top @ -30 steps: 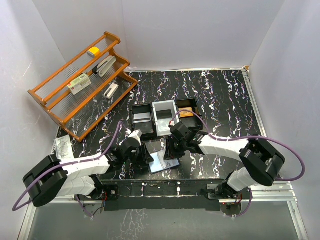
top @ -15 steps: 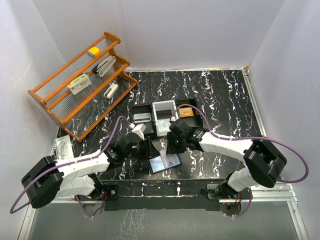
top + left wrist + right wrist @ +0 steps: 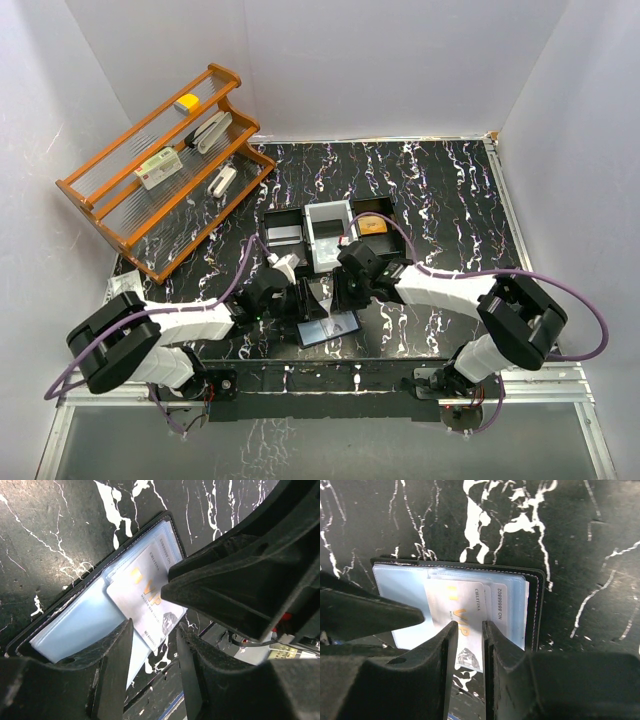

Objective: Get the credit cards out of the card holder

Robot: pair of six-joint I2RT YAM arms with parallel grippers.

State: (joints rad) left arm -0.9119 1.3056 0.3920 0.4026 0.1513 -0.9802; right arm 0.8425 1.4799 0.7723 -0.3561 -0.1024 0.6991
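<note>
The card holder (image 3: 320,330) lies opened flat on the worktop (image 3: 450,190) between both arms, pockets up for access. One card (image 3: 465,605) juts halfway out. My right end effector (image 3: 468,625) straddles it, narrowly parted, and my left end effector (image 3: 154,630) hangs spread alongside, likely to brace the holder.

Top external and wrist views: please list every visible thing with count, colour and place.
table: one, black with white veins.
rack: one, orange-brown wood, far left of the table.
small items: four, yellow, white and black, on the rack's shelves.
tray: one, black, three compartments, behind the card holder.
tan item: one, in the tray's right compartment.
clear bag: one, at the table's left edge.
card holder: one, black outside, light blue inside, lying open.
card: one, white with gold VIP, partly out of the card holder.
left claw: black, jaws apart at the card's edge.
right claw: black, jaws slightly apart over the card.
</note>
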